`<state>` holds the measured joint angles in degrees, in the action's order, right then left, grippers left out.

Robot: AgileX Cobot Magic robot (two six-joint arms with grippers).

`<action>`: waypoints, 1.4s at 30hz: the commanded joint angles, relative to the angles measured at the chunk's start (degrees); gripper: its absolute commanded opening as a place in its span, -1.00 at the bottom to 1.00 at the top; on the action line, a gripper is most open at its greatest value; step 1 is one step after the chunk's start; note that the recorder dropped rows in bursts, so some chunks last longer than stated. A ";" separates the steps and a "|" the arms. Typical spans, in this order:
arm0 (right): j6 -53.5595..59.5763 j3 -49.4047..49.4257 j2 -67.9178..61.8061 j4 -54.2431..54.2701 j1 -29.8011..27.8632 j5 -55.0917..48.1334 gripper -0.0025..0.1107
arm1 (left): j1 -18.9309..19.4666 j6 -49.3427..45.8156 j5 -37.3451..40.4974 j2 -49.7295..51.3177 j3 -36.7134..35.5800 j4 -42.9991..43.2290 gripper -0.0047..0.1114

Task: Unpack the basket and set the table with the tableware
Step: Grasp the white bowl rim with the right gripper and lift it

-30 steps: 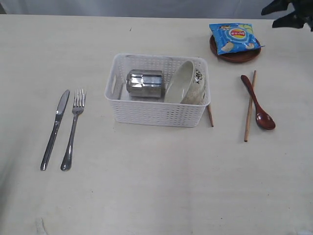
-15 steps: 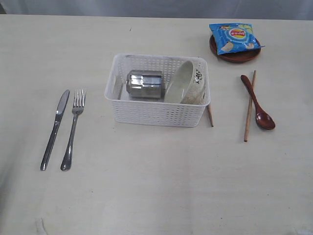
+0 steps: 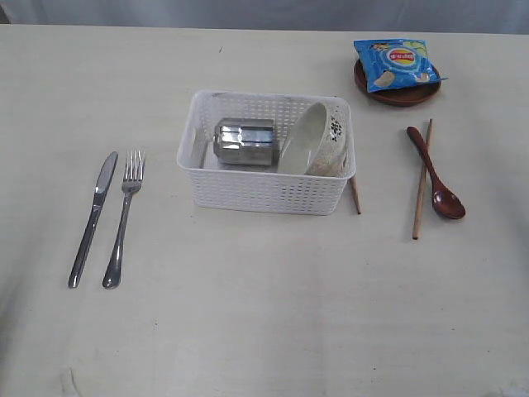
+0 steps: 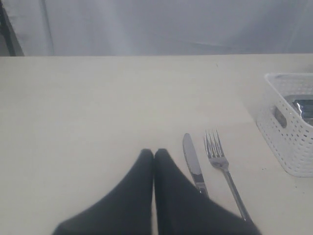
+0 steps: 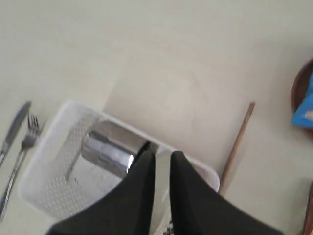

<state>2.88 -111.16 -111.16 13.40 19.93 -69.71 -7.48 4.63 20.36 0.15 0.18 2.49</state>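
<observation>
The white basket (image 3: 266, 186) stands mid-table with the steel cup (image 3: 245, 141) lying in it and the white bowl (image 3: 314, 141) leaning on its side. Knife (image 3: 93, 217) and fork (image 3: 124, 217) lie side by side to its left. To its right lie the wooden spoon (image 3: 436, 174), one chopstick (image 3: 422, 179) and another chopstick (image 3: 355, 196) against the basket. Neither arm shows in the exterior view. My left gripper (image 4: 154, 152) is shut and empty, over bare table beside the knife (image 4: 192, 161). My right gripper (image 5: 163, 155) hangs above the basket (image 5: 49, 161) near the cup (image 5: 107, 152), with a narrow empty gap.
A blue chips bag (image 3: 397, 64) lies on the round brown plate (image 3: 405, 95) at the back right. The pale table (image 3: 264, 314) stretches wide in front of the basket. A grey curtain backs the far edge.
The dark arm that showed at the exterior view's top right corner has left that view. The tableware and the basket have not moved.
</observation>
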 commanded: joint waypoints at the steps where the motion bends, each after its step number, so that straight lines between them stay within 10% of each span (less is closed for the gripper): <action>1: -3.41 9.56 1.62 -3.32 3.00 -0.25 -0.51 | 0.11 0.24 -0.61 -0.15 -0.18 0.52 -0.92; 6: -3.79 14.54 1.49 -5.06 6.57 -0.25 -0.23 | 0.11 0.24 -0.61 -0.15 -0.18 0.52 -0.92; 25: -11.18 14.77 -5.81 -13.40 8.34 0.44 -0.24 | 0.11 0.24 -0.61 -0.15 -0.18 0.52 -0.92; 30: -9.22 14.30 -6.00 -13.40 8.34 0.44 -0.96 | 0.11 0.24 -0.61 -0.15 -0.18 0.52 -0.92; 37: -9.07 5.53 3.61 -21.22 8.34 -0.25 -0.96 | 0.11 0.24 -0.61 -0.15 -0.18 0.52 -0.92; 42: -1.81 5.90 9.60 -4.78 8.34 -0.25 -0.96 | 0.11 0.24 -0.61 -0.15 -0.18 0.52 -0.92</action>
<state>-3.17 -105.38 -103.65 -0.31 28.33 -69.96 -7.48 4.63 20.36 0.15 0.18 2.49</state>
